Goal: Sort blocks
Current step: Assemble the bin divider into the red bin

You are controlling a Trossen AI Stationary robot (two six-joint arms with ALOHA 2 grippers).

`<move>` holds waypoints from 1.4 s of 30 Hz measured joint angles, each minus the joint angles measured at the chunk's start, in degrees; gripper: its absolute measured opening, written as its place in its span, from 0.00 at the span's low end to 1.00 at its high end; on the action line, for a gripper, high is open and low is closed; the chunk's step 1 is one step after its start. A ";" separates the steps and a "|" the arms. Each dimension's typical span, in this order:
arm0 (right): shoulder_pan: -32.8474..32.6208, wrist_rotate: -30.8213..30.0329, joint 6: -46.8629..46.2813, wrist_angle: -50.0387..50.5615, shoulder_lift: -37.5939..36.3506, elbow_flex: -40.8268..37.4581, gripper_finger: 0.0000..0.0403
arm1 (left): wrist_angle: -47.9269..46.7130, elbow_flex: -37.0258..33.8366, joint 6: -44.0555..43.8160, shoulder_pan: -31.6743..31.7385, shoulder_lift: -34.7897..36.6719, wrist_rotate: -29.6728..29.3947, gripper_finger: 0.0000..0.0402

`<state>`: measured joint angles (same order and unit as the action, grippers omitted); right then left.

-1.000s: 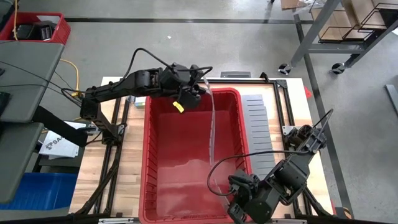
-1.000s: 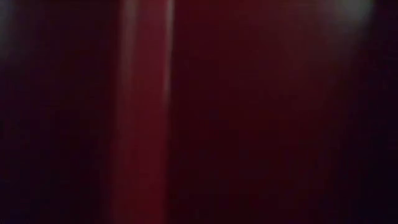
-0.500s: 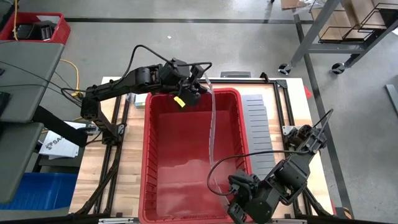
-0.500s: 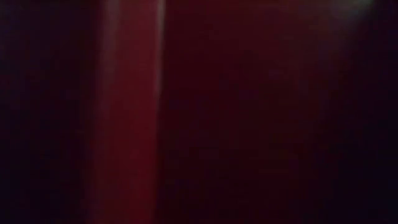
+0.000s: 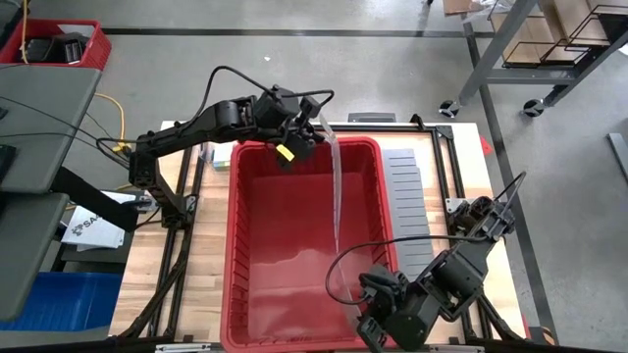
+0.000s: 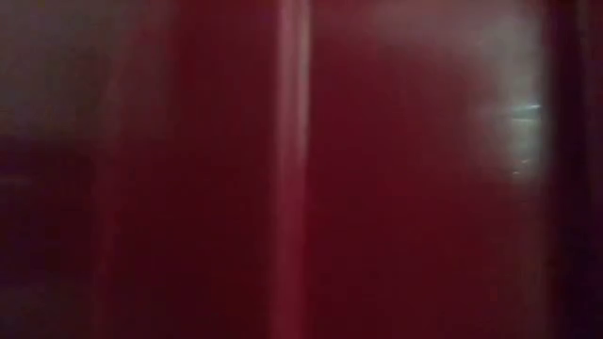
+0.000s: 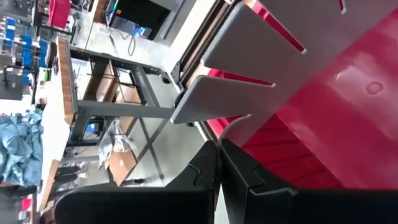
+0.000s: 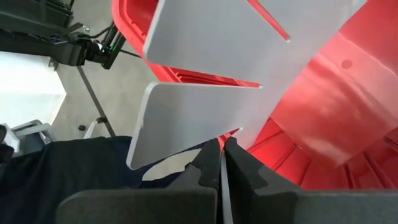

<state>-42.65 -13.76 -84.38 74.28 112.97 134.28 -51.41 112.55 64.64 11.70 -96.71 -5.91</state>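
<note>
No blocks show in any view. A flat grey slotted divider sheet [image 5: 336, 196] stands on edge inside the large red bin [image 5: 265, 245], running from the bin's far wall toward its near wall. My left gripper [image 5: 316, 133] is shut on the sheet's far end above the bin's far rim. My right gripper [image 5: 355, 297] is shut on its near end at the bin's near right corner. The sheet also shows in the left wrist view [image 7: 280, 68] and the right wrist view [image 8: 249, 74]. The low view shows only the bin's red wall [image 6: 301, 169]. My left gripper pinches the edge of the sheet's far end [image 7: 225, 127] between its two shut fingers, coming from the table's left side. The sheet stands on edge and reaches away over the bin's inside. Whether its lower edge touches the bin floor does not show. My right gripper pinches the edge of the sheet's near end [image 8: 225, 134] between its two shut fingers, coming from the table's near right side. The sheet stands on edge with its slots open to one side, over the bin's inside.
More grey slotted divider sheets [image 5: 402, 196] lie flat on the table to the right of the bin. A black frame [image 5: 446, 167] runs along the table's edges. The bin takes up the middle of the table, with bare wood on both sides.
My left gripper has moved a little toward the table's far edge, still shut on the sheet's far end. The sheet's far end has gone with it, and its near end has stayed in my right gripper.
</note>
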 joint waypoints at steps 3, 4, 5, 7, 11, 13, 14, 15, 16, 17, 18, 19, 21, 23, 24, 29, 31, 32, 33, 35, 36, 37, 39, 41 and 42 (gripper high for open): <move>0.06 0.10 0.46 0.00 0.00 0.00 0.00 | -0.04 0.00 1.09 -0.40 0.02 -0.25 0.00; 0.09 0.27 0.59 -0.07 0.00 0.00 0.00 | -0.27 0.00 1.48 -0.63 0.02 -0.69 0.00; 0.09 0.33 0.66 -0.09 0.00 0.00 0.00 | -0.42 0.00 1.72 -0.84 0.02 -1.00 0.00; 0.09 0.33 0.63 -0.13 0.00 0.00 0.00 | -0.36 0.00 1.97 -0.96 0.02 -1.29 0.00; 0.09 0.33 0.61 -0.16 0.00 0.00 0.00 | 0.25 0.00 2.13 -0.76 0.00 -1.01 0.00; 0.16 0.31 0.68 -0.19 0.00 0.00 0.00 | 0.43 0.02 2.55 -0.13 -0.39 -0.10 0.00; 0.21 0.33 0.68 -0.18 0.00 0.00 0.00 | 0.43 0.01 2.56 0.19 -0.51 0.21 0.00; 0.25 0.33 0.68 -0.22 0.00 0.00 0.00 | 0.43 -0.07 2.56 0.43 -0.88 0.45 0.00; 0.28 0.33 0.74 -0.31 0.00 0.00 0.00 | 0.51 -0.07 2.54 0.65 -1.07 0.93 0.00; 0.30 0.33 0.78 -0.35 0.00 0.00 0.00 | 0.37 -0.07 2.54 1.05 -1.16 1.50 0.00; 0.35 0.33 0.81 -0.36 0.00 0.00 0.00 | 0.09 -0.07 2.56 1.46 -1.25 2.15 0.00; 0.35 0.27 0.85 -0.38 0.00 0.00 0.00 | -0.05 -0.05 2.64 1.75 -1.59 2.72 0.00; 0.40 0.23 0.85 -0.74 0.00 0.00 0.00 | -0.01 0.00 3.09 2.35 -2.03 3.37 0.00; 0.42 -0.17 0.88 -0.87 0.00 0.00 0.00 | 0.31 -0.01 3.11 2.95 -2.97 4.40 0.00; 0.42 -0.59 0.94 -1.01 0.02 -0.03 0.00 | 0.17 -0.07 3.11 3.42 -3.48 5.45 0.00; 0.52 -2.26 0.51 -2.36 0.02 -0.07 0.00 | -2.01 -0.11 1.70 4.82 -5.85 7.39 0.00; 0.52 -2.34 -0.53 -2.52 0.03 -0.07 0.00 | -2.57 -0.11 0.78 4.85 -6.85 7.25 0.00; 0.52 -2.36 -0.91 -2.58 0.04 -0.07 0.00 | -2.78 -0.15 0.28 4.77 -7.04 7.16 0.00; 0.52 -2.34 -1.40 -2.60 0.04 -0.07 0.00 | -2.77 -0.20 0.12 4.67 -7.12 7.02 0.00; 0.52 -2.40 -2.49 -2.54 0.04 -0.07 0.00 | -2.44 -0.20 0.01 4.51 -7.23 6.90 0.01; 0.65 -2.41 -2.81 -2.54 0.04 -0.08 0.00 | -2.14 -0.20 -0.36 4.35 -7.27 6.90 0.02; 0.68 -2.31 -2.91 -2.52 0.04 -0.07 0.00 | -1.82 -0.20 -0.85 4.33 -7.30 6.75 0.03; 0.72 -1.75 -2.97 -2.52 0.04 -0.08 0.00 | -1.68 -0.20 -1.53 4.31 -7.32 6.48 0.04; 1.03 -1.25 -3.02 -2.52 0.04 -0.09 0.00 | -1.75 -0.20 -1.57 4.33 -7.32 6.51 0.06; 1.07 -1.18 -3.02 -2.54 0.02 -0.09 0.00 | -1.66 -0.20 -1.59 4.33 -7.32 6.47 0.07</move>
<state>-41.58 -14.94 -87.39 71.75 112.99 134.19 -53.07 112.36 63.05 16.03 -104.02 0.57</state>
